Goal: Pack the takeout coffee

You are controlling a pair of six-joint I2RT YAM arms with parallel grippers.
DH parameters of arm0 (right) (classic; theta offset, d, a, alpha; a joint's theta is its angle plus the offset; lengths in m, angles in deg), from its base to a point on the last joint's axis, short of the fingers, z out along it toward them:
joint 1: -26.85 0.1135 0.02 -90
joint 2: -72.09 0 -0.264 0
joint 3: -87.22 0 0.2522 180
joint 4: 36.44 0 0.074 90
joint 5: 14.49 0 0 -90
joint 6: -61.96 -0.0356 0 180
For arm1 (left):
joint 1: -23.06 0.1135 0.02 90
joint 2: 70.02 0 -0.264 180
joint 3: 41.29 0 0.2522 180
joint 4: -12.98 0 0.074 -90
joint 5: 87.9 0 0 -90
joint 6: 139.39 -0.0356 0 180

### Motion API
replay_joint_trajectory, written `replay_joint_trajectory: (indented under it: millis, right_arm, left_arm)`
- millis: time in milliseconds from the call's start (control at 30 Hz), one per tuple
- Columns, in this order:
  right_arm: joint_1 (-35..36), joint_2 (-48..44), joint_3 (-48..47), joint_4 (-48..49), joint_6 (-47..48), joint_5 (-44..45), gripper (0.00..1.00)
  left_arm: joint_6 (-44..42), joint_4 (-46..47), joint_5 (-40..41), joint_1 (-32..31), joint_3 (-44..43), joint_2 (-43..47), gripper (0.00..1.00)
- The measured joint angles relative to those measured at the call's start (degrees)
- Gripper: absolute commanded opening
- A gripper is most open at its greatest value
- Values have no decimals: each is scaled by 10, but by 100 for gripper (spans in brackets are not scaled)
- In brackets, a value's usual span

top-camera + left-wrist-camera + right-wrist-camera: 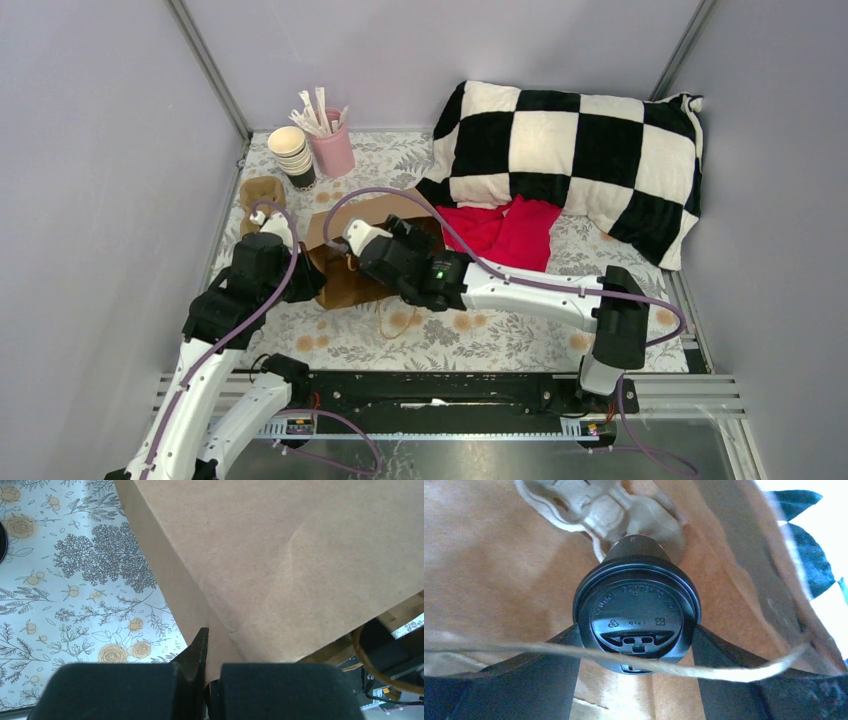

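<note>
The coffee sits inside the bag, lid facing the right wrist camera. The right gripper holds it: its fingers stand wide apart and press the lid's rim at 9 and 3 o'clock, so the cup is squarely between them. The cup's dark body runs away toward 12 o'clock, where its base lies over a pale pulp carrier on the bag's inner wall. The bag's twine handle hangs across the view over the lid's lower part, at 6 o'clock.

From above, the bag lies on the flowered cloth with the right gripper reaching into it from 4 o'clock; the coffee is hidden there. The left gripper is at the bag's 8 o'clock edge.

In the left wrist view, the left gripper is pressed together, pinching the bag's paper wall, with the cloth at 9 o'clock.
</note>
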Motion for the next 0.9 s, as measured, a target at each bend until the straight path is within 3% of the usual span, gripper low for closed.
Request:
replay_joint_trajectory:
  millis: [300, 900]
  right_arm:
    - [-51, -8, 15, 34, 56, -32, 38]
    - [-74, -109, 108, 92, 165, -207, 36]
  left_arm:
    - [-8, -1, -13, 0, -7, -5, 0]
    - [-30, -18, -30, 0, -53, -34, 0]
